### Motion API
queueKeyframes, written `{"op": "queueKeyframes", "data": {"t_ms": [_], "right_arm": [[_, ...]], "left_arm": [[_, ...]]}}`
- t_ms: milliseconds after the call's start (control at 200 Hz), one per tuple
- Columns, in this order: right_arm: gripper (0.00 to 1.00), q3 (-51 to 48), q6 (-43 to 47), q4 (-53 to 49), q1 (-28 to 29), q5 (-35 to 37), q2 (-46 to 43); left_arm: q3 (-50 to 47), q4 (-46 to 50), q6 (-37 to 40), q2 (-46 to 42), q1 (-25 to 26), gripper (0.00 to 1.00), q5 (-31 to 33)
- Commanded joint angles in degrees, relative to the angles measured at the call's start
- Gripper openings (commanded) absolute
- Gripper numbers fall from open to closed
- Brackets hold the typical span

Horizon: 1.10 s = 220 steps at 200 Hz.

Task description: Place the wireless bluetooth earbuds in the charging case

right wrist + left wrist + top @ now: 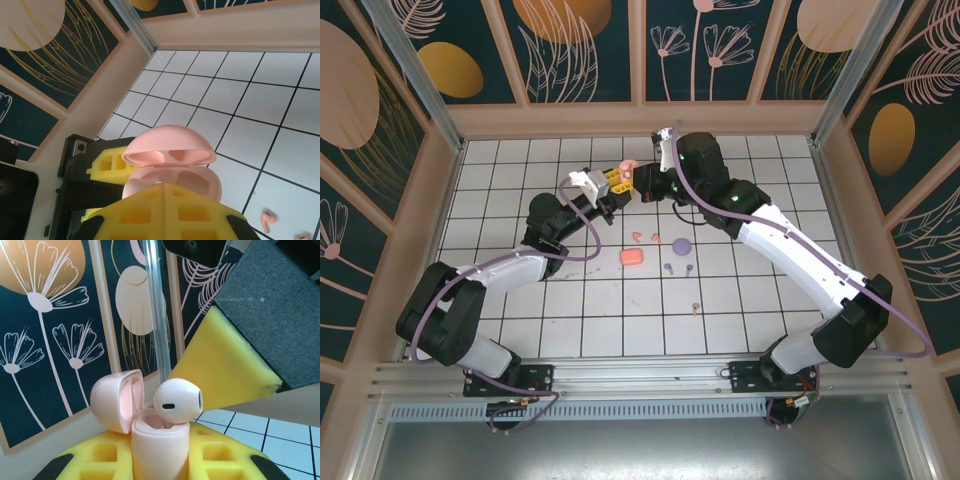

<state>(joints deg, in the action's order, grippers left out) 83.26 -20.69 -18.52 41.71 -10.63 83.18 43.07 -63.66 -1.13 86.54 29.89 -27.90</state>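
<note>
Tiled tabletop (pixel 620 320) is strewn mid-frame with spare earbuds (pixel 642 236) from above; low-centre, left wrist, the charging case (pixel 159 440) is clamped in the left gripper (pixel 158 457), pink bud (pixel 177 400) half-seated; bottom, right wrist, the right gripper's (pixel 164 190) closed fingers (pixel 200 215) are tilted well away from straight down.

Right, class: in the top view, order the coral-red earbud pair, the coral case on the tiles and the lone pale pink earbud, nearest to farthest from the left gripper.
From the left gripper, at the far middle:
1. Coral-red earbud pair, just towards the bases.
2. Coral case, beyond the pair, slightly left.
3. Lone pale pink earbud, closest to the bases, right of centre.
</note>
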Motion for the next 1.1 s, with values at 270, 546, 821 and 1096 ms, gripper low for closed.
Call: {"op": "queueKeyframes", "data": {"t_ms": [270, 546, 821, 1096], "right_arm": [[0.0, -0.18, -2.64, 2.17, 1.35, -4.81, -2.23], [0.0, 0.72, -2.87, 2.48, 1.45, -6.22, -2.13], [0.0, -0.35, -2.16, 0.51, 0.34, -0.9, -6.92], [0.0, -2.87, -2.99, -0.26, -1.96, 3.23, -10.27]], "left_arm": [[0.74, -1.92, 0.43, 1.43, 0.78, 0.0, -2.77], [1.15, -1.21, 0.61, 1.88, 0.76, 0.0, -2.75], [1.23, -1.4, 0.67, 1.97, 0.76, 0.0, -2.54], [0.14, -3.96, 0.56, 1.36, 0.77, 0.0, -3.25]]}}
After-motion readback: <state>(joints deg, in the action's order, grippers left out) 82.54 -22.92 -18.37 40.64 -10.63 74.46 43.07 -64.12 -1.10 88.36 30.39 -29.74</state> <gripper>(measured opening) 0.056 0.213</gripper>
